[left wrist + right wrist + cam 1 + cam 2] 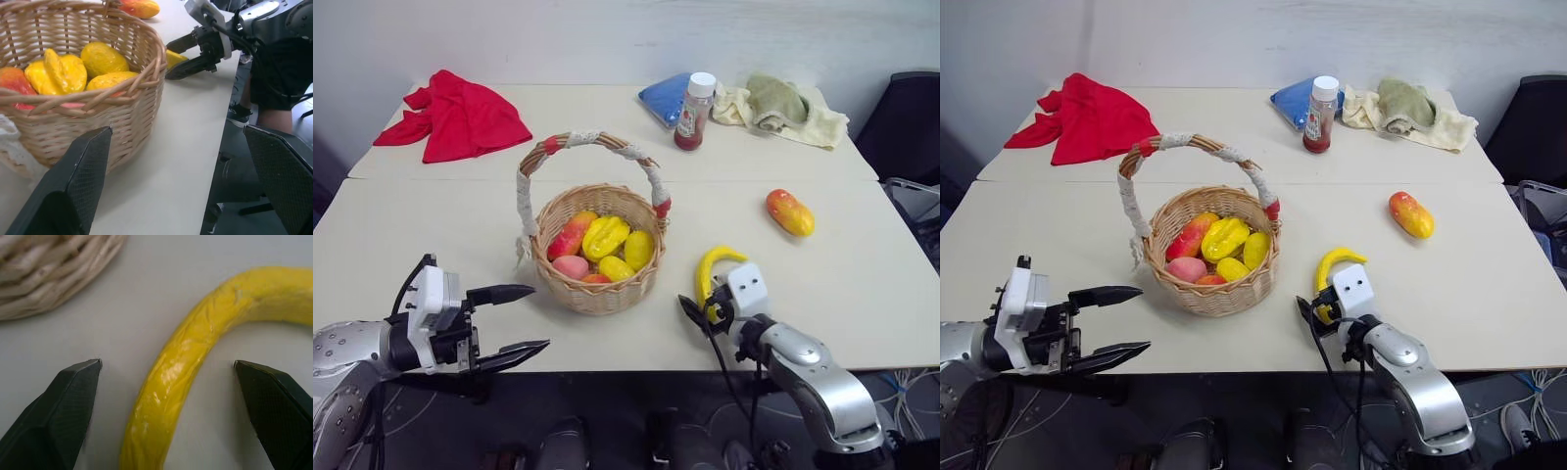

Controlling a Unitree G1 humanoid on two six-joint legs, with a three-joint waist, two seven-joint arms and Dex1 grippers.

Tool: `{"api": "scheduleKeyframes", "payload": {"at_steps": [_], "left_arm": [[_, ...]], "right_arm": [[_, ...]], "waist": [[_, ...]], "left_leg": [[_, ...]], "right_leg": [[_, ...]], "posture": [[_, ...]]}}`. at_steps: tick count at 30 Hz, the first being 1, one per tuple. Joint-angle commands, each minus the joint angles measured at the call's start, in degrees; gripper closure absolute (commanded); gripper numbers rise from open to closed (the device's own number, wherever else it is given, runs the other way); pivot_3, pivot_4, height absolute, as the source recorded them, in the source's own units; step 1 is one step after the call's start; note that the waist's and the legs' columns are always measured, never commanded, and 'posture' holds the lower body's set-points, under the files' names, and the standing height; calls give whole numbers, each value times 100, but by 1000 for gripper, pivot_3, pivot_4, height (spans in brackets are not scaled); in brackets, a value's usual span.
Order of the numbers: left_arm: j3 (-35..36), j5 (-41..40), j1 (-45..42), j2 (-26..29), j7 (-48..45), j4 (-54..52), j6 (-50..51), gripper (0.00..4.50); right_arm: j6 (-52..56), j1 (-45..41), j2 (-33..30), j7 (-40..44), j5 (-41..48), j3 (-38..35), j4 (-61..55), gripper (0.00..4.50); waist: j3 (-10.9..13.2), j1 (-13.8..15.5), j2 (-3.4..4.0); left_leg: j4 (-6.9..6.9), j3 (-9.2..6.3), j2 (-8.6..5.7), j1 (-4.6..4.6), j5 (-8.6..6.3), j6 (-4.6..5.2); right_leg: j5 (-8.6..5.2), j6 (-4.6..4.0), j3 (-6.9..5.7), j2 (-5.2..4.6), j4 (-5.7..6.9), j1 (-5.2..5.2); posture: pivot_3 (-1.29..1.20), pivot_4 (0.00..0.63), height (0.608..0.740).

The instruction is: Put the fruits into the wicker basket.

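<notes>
Both end effectors spread: right end effector (166, 367) straddles banana (195, 362); mango (790, 212) apart from basket (597, 284).

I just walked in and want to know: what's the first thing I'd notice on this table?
The basket in the middle of the table, full of yellow and red toy fruits. Just right of it, the right end effector is open around a yellow banana lying on the table. A mango lies alone farther right, and a red cloth sits at the far left.

Silver arms, white wrist blocks, black cables; each gripper (516, 319) ends in two black textured wedge fingers (58, 416).
</notes>
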Motion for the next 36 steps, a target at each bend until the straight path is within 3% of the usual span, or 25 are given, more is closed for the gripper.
{"api": "scheduleKeyframes", "payload": {"at_steps": [1,5,9,11,13,17,18,21,24,28,34,35,36], "left_arm": [[257,-154,-45,44,-56,-112,-38,0],[260,-183,-185,25,-54,-25,-46,0],[218,-336,-200,103,-188,8,156,0],[235,-340,-222,93,-257,79,130,0],[271,-336,-249,62,-310,173,84,0],[348,-229,-257,103,-502,425,-50,0],[359,-182,-219,90,-551,486,-107,0],[424,-131,-135,8,-557,667,-200,0],[497,-129,-30,5,-541,743,-180,0],[584,-224,-17,-100,-415,658,-193,0],[591,-472,-355,-372,7,469,-142,0],[557,-498,-397,-394,78,401,-117,0],[533,-515,-430,-404,127,358,-98,0]], "right_arm": [[220,-51,-214,400,360,-367,-160,1293],[266,37,-738,1174,868,-846,-198,2687],[-565,486,-1505,3097,1769,-1710,-226,4059],[-774,785,-2050,4174,2233,-2134,-273,4123],[-740,933,-2513,4723,2493,-2326,-265,4123],[-833,913,-3901,6033,2482,-2148,-758,4123],[-690,626,-4000,6009,2777,-2059,-950,4123],[-237,-713,-3670,5396,3734,-1605,-1104,4123],[-115,-1825,-2968,4895,3907,-1006,-874,4123],[-32,-2912,-2063,3902,2968,-39,-259,4123],[327,-3844,-813,2543,2308,456,538,4123],[464,-3871,-767,2587,2385,503,550,3563],[467,-3875,-727,2631,2378,534,545,3405]], "waist": [[0,5,0],[0,14,0],[2,14,3],[5,17,8],[6,8,7],[13,-8,18],[15,-15,20],[20,-25,3],[22,-7,-4],[22,-5,-5],[22,-4,-4],[22,2,-4],[22,4,-4]], "left_leg": [[0,0,0,-1,0,0],[2,0,-2,-1,-3,5],[-1,2,-2,-1,-4,6],[-1,3,-2,-1,-6,8],[2,2,-1,1,-8,9],[8,9,4,11,-10,5],[7,10,3,11,-10,5],[10,11,22,13,-15,-6],[9,7,25,6,-16,-10],[10,8,15,-12,-20,-4],[15,13,6,-20,-14,3],[13,11,6,-22,-14,3],[13,11,5,-25,-14,3]], "right_leg": [[0,0,0,0,0,-1],[0,0,0,-1,-2,0],[0,1,0,2,-4,1],[-2,4,0,4,-6,2],[-3,6,-1,5,-9,7],[-3,5,9,14,-3,8],[-3,5,10,13,-4,6],[-3,0,15,31,-6,5],[-3,-3,19,34,-11,-1],[-2,-2,21,15,-14,-14],[-1,0,22,-3,4,-30],[-1,0,21,-3,6,-33],[-1,0,21,-3,9,-36]], "posture": [[0,150,740],[0,150,740],[0,150,740],[0,150,740],[0,150,740],[0,150,740],[0,150,740],[0,150,740],[0,150,740],[0,150,740],[0,150,740],[0,150,740],[0,150,740]]}}
